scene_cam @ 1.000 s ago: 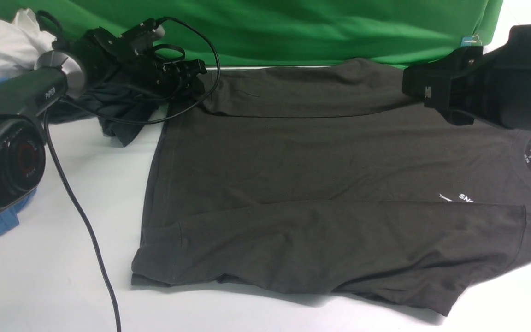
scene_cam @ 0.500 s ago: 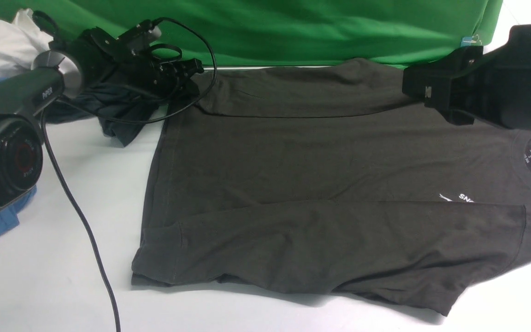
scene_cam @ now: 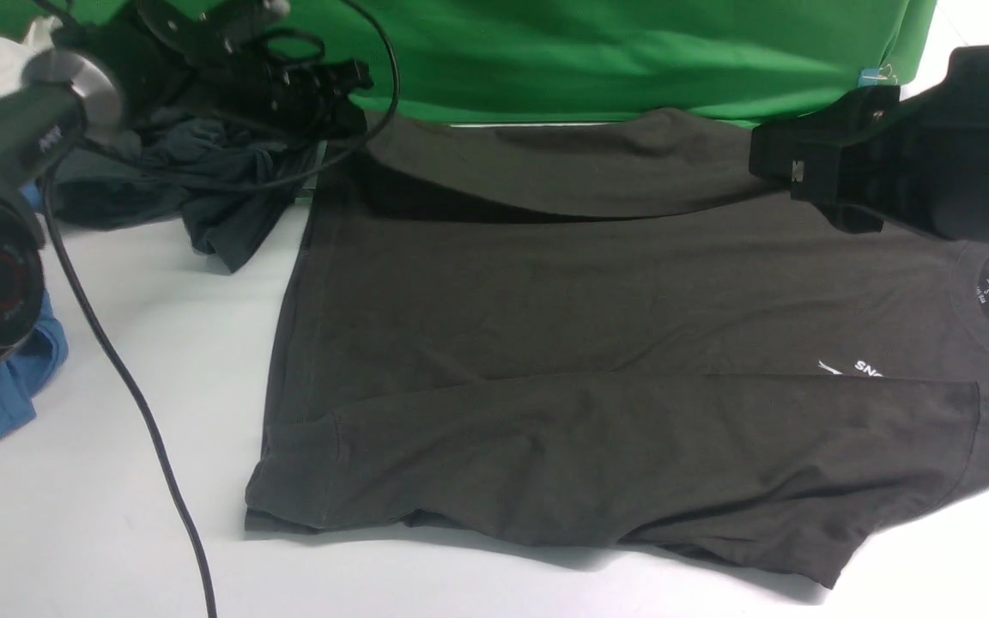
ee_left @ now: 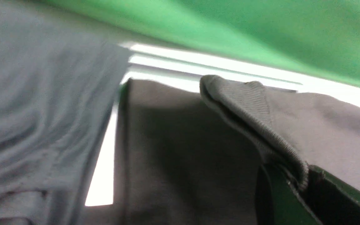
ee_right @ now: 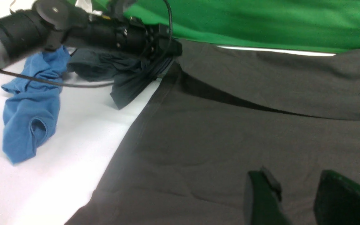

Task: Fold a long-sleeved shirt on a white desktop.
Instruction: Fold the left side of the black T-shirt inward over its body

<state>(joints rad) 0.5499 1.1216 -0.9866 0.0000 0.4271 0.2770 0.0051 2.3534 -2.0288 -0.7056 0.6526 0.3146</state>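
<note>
The long-sleeved shirt (scene_cam: 589,326) — large, dark charcoal-brown knit — lies flat on the smooth white desktop (scene_cam: 74,515) before a green cloth backdrop (scene_cam: 589,51), near sleeve folded across its body; the left gripper (scene_cam: 359,79) pinches the far sleeve's ribbed cuff (ee_left: 248,103), the right gripper (ee_right: 297,200) hangs spread above the fabric.

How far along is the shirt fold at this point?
Done: the long-sleeved shirt lies spread flat on the white desktop, its near sleeve folded across the body. In hand: the left end effector is shut on the far sleeve's ribbed cuff, held raised off the body; the right end effector hangs open over the shirt, holding nothing. Left: laying that sleeve across, then folding the body.
</note>
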